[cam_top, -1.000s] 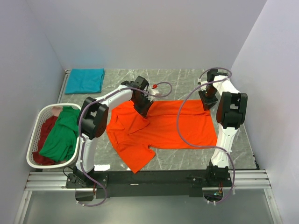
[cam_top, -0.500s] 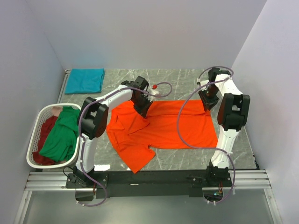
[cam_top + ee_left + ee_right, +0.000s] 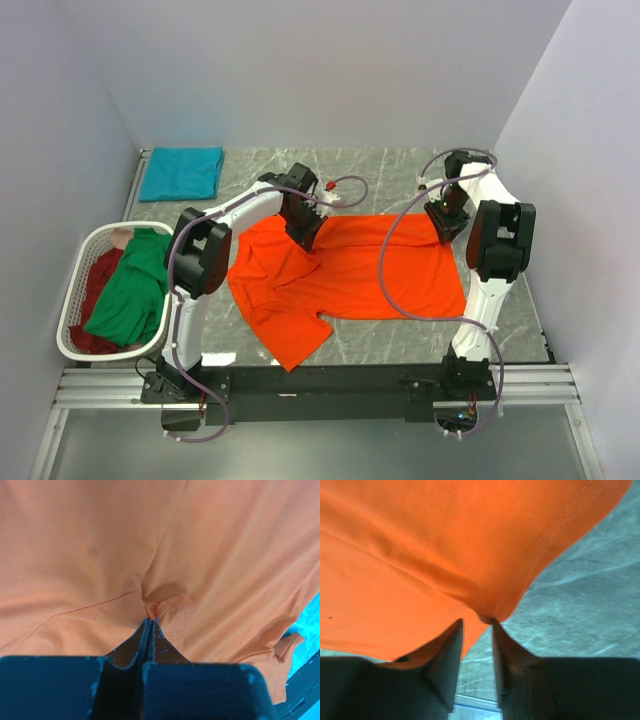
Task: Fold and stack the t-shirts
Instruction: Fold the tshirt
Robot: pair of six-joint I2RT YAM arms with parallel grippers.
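Note:
A bright orange t-shirt (image 3: 350, 275) lies spread on the marble table, with one sleeve pointing at the near edge. My left gripper (image 3: 308, 243) is pressed down near its collar. In the left wrist view the jaws (image 3: 149, 620) are shut on a small pinch of the orange cloth (image 3: 100, 545). My right gripper (image 3: 447, 236) is at the shirt's far right corner. Its jaws (image 3: 477, 622) stand open, with a fold of the hem (image 3: 445, 540) just at their tips. A folded teal t-shirt (image 3: 182, 172) lies at the back left. Green (image 3: 135, 285) and dark red (image 3: 95, 275) t-shirts sit in the basket.
The white slatted laundry basket (image 3: 100, 355) stands at the left edge of the table. Bare marble (image 3: 580, 595) lies right of the orange shirt and behind it. Grey walls close in the back and both sides. A black rail with the arm bases runs along the near edge.
The left jaws have closed onto a pinch of orange cloth. The right arm has barely moved, and its jaws are slightly wider.

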